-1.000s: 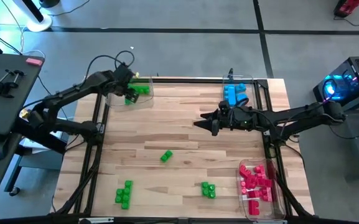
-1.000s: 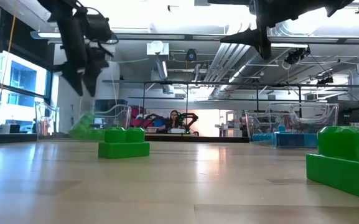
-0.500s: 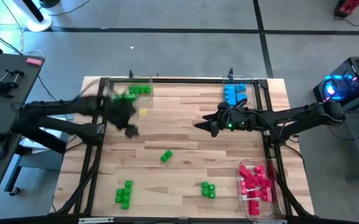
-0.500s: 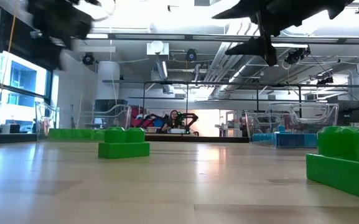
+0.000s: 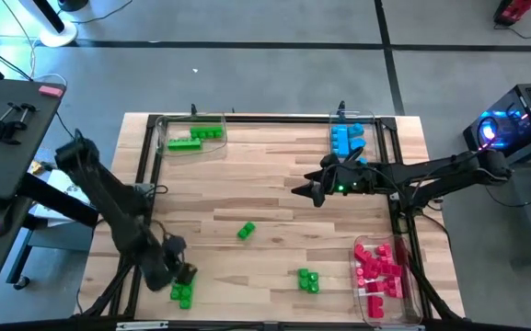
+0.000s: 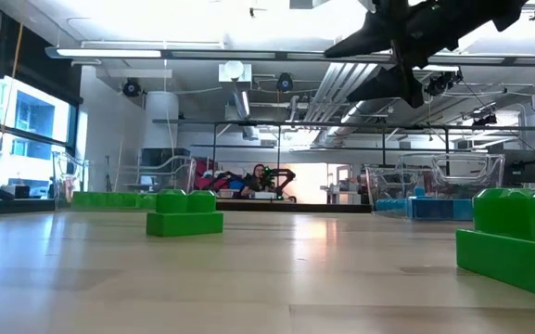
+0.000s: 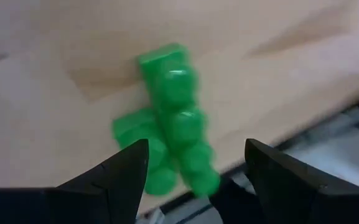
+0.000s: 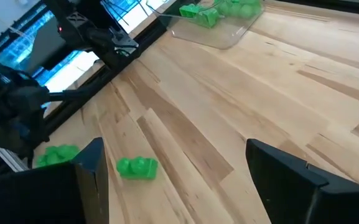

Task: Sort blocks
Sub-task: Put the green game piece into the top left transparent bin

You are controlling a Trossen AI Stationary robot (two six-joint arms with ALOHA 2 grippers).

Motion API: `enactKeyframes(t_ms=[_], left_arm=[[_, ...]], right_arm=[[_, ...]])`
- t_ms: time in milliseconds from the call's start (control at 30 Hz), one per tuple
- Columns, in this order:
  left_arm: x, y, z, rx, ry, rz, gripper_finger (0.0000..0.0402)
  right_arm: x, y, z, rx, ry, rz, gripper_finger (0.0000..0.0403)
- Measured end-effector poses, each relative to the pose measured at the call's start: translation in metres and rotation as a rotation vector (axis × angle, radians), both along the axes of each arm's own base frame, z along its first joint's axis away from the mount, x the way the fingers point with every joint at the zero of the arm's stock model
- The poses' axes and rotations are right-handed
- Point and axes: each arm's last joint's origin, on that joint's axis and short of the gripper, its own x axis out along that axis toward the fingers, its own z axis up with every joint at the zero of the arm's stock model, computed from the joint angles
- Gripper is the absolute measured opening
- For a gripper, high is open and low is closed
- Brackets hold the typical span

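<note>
Green blocks lie loose on the table: a cluster [image 5: 183,292] at the near left, a single one [image 5: 246,231] in the middle, and another cluster [image 5: 308,280] near the front. My left gripper [image 5: 178,273] hangs open just over the near-left cluster [image 7: 170,118], pointing steeply down, one finger on each side of it and clear of it. My right gripper [image 5: 306,191] hovers open above the table's right half, with nothing between its fingers [image 8: 92,165].
Three clear trays stand at the edges: one with green blocks [image 5: 196,138] at the far left, one with blue blocks [image 5: 348,138] at the far right, and one with red-pink blocks [image 5: 380,267] at the near right. A black frame [image 5: 145,184] runs around the table.
My left gripper has swung quickly from the far-left tray toward the near edge, sinking and rolling as it went, and now hangs over the near-left green cluster. My right gripper has stayed in place and tipped its fingers somewhat downward.
</note>
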Motion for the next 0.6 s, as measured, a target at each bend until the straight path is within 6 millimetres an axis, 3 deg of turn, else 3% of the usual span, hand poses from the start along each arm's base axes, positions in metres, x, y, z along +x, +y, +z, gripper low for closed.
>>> enactKeyframes(t_ms=[167,367,600], left_arm=[[0.021,-0.012,-0.023,0.047,0.1,0.118,0.025],[0.04,-0.011,-0.045,0.12,0.232,0.182,0.025],[0.053,-0.004,-0.058,0.141,0.286,0.112,0.0239]], right_arm=[[0.0,0.0,-0.001,-0.005,0.01,0.002,0.0254],[-0.001,0.0,-0.003,-0.011,0.034,0.006,0.0254],[-0.003,0.0,-0.005,-0.014,0.06,0.009,0.0254]])
